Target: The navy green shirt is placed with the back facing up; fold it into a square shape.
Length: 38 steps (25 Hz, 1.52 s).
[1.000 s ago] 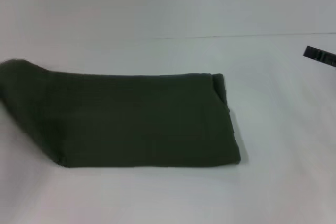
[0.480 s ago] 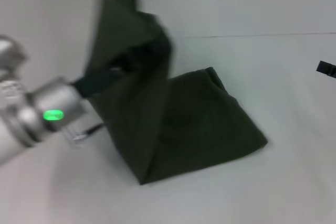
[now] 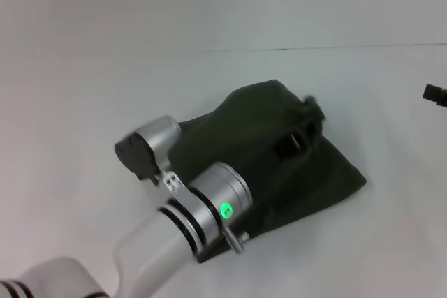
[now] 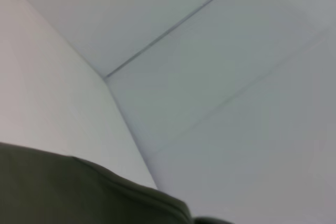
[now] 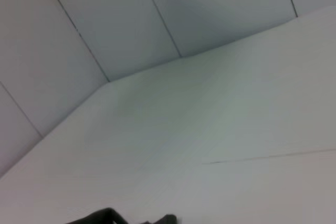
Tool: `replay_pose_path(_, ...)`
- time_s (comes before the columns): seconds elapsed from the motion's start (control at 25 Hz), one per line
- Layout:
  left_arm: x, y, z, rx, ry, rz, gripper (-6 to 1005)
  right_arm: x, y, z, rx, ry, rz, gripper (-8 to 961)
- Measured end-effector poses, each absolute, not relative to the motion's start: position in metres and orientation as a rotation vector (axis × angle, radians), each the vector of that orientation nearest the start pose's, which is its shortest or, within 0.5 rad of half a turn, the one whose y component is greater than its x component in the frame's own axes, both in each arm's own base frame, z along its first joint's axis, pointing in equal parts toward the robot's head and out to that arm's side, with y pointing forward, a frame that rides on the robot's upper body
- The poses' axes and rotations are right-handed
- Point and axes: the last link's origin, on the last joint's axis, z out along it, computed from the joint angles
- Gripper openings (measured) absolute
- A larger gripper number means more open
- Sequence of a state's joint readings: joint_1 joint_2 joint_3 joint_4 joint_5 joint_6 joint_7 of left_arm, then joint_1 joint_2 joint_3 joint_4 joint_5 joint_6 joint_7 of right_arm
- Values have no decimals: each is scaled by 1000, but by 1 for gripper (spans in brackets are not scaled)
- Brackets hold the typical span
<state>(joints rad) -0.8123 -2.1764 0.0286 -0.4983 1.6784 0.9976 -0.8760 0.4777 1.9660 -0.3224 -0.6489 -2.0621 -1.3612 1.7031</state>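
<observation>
Dark olive-green soft cotton shirt [image 3: 279, 151] lies bunched, folded over, mid white worktop [image 3: 84, 102]. Left pincer [image 3: 302, 130] sits on its upper fold, grip state can't tell. Right pincer [image 3: 434, 93] at the right edge, state unclear.

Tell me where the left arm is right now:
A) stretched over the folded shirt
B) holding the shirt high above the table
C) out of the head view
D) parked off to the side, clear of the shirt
A: in the head view the left gripper reaches across the navy green shirt, which lies bunched on the table.
</observation>
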Motion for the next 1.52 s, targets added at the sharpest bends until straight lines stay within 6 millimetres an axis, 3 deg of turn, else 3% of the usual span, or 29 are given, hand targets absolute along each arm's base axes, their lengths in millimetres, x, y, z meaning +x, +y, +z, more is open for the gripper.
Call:
replay_pose_path(0.24, -125, 293, -175, -2126, -1457, -1400, 259, 344, 355, 90, -2091, 1148, 675, 913)
replay_pose_path(0.36, -117, 280, -164, -2210, -1376, -1556, 319, 341, 358, 87, -2098, 1166, 675, 913)
replay_pose_path(0.52, -121, 274, -150, -2273, -1265, -1677, 399, 338, 363, 92, -2071, 1225, 701, 913)
replay_pose_path(0.72, -146, 278, -127, -2345, -1056, -1681, 556, 330, 372, 98, -2044, 1323, 755, 913)
replay_pose_path(0.96, -185, 284, -100, -2311, -908, -1609, 785, 305, 388, 85, -2096, 1426, 764, 912)
replay_pose_path(1.2, -222, 281, -83, -2312, -809, -1465, 778, 281, 401, 59, -2188, 1513, 731, 912)
replay_pose_path(1.52, -241, 272, -79, -2344, -637, -1318, 778, 261, 409, 24, -2266, 1545, 642, 914)
